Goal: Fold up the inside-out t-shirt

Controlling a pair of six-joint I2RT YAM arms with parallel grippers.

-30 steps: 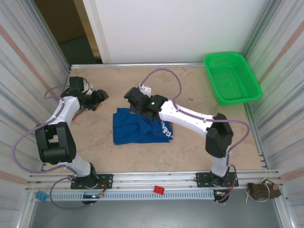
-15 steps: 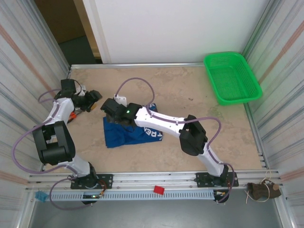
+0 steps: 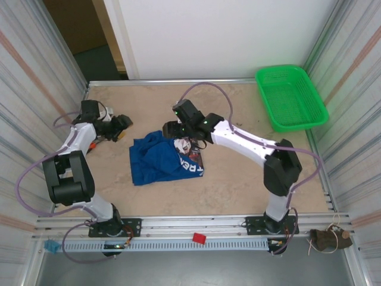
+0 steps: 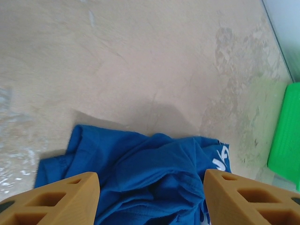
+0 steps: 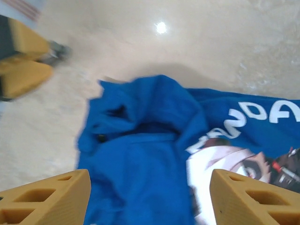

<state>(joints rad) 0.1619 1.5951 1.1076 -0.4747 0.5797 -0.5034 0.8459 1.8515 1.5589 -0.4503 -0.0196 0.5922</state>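
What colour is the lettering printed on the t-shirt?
White lettering on the blue t-shirt; the right wrist view shows it best.

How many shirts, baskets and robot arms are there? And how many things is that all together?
Royal-blue cloth t-shirt: 1
Green plastic mesh basket: 1
White-and-black robot arms: 2
Total: 4

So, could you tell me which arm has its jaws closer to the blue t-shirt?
The right gripper: it hangs at the t-shirt's far edge, whereas the left gripper sits off to one side.
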